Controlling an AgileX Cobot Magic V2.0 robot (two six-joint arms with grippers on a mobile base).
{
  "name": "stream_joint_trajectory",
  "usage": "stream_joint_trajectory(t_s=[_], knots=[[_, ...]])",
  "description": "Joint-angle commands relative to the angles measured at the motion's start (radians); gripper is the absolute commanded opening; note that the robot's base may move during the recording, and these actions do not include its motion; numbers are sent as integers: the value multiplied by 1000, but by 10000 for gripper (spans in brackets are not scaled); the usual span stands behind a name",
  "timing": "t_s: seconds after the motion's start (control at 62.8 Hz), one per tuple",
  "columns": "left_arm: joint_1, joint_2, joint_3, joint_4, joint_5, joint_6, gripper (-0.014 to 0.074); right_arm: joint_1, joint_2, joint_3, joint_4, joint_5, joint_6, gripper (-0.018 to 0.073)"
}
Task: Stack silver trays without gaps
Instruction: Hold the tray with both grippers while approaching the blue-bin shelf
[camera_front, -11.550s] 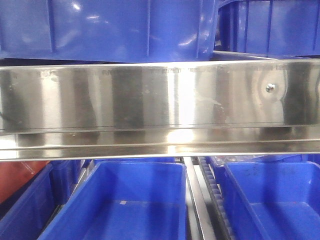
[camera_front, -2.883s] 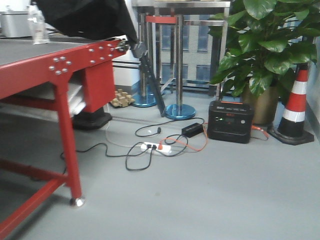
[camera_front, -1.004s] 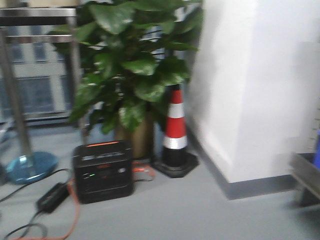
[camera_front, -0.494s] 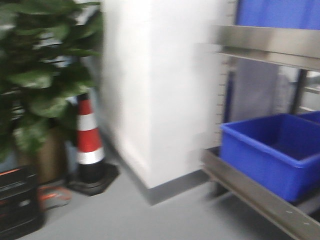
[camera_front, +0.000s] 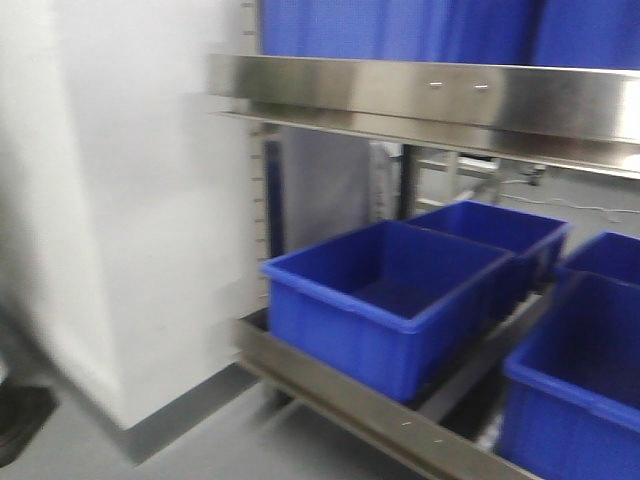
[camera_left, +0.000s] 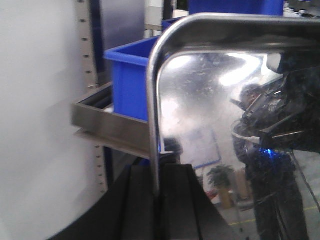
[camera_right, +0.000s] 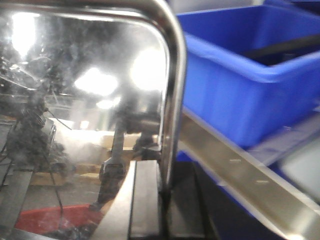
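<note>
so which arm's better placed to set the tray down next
Neither clearly: the left gripper and right gripper are each shut on a silver tray rim, with a blue bin near both. Likely a two-arm move.

Front view: heavy motion blur, esp. the white pillar (camera_front: 110, 200) at left, smeared w/ no hard edge. Blue bins (camera_front: 385, 300) soft, colour a bit oversaturated. Light is bright and even, prob. from overhead. Steel shelf panel (camera_front: 420, 92) carries a pale sheen and shades the gap below it. Left wrist view: silver tray (camera_left: 210, 95) mirrors white hot-spots near its top; rim sharp, bkgd soft. Rt wrist view: similar glare blobs, hazy reflections, bins out of focus.
</note>
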Motion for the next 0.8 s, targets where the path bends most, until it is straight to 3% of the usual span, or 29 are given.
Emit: stream_joint_trajectory(t_s=[0.0,0.781], knots=[[-27,2,-8,-22,-101,2,-13,22,-1,-10,8,-490,-22,-80],[-27,2,-8,-22,-101,2,-13,22,-1,-10,8,-493,-22,-80]])
